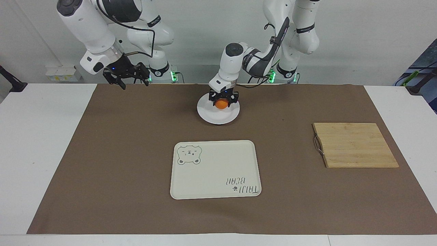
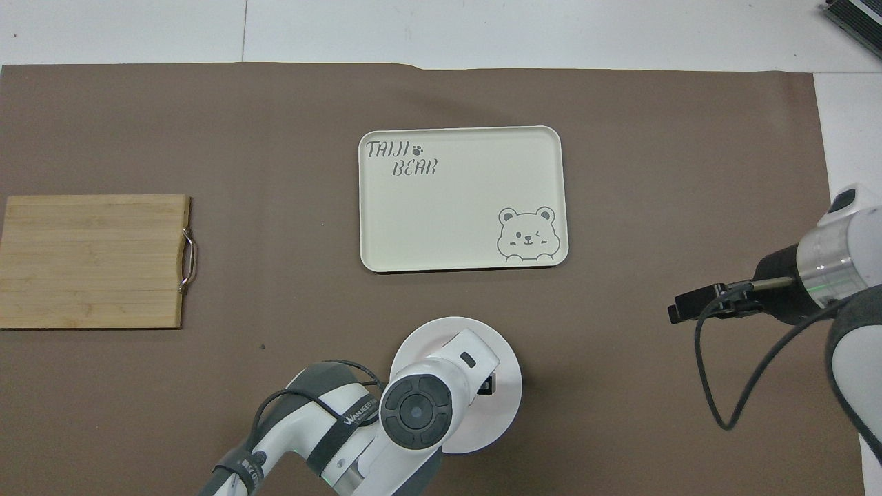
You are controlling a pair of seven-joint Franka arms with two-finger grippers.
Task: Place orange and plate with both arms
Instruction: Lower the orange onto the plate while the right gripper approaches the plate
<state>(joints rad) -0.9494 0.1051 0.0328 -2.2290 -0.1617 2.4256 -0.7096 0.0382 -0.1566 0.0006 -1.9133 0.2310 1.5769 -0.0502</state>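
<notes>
One small orange (image 1: 222, 105), round, smooth and bright, sat low over the white plate (image 1: 213, 118), between the two black fingers of the left tool (image 1: 223, 101). The fingers flanked the fruit closely on both sides; I could not tell whether they were clamping it or had let go, nor whether it was resting on the dish. The plate was glossy and shallow with a wide rim, lying on the brown mat (image 1: 119, 153) nearer to the robots than the cream bear tray (image 1: 215, 171).

From the facing view the orange showed plainly. From overhead it was hidden completely, the left arm's white wrist covering it and part of the plate, with only the rim showing.

The right tool (image 1: 128, 82) hung in the air over the mat toward the right arm's end of the table (image 1: 34, 136), fingers spread apart and holding nothing. A wooden cutting board (image 1: 355, 145) lay toward the left arm's end.
</notes>
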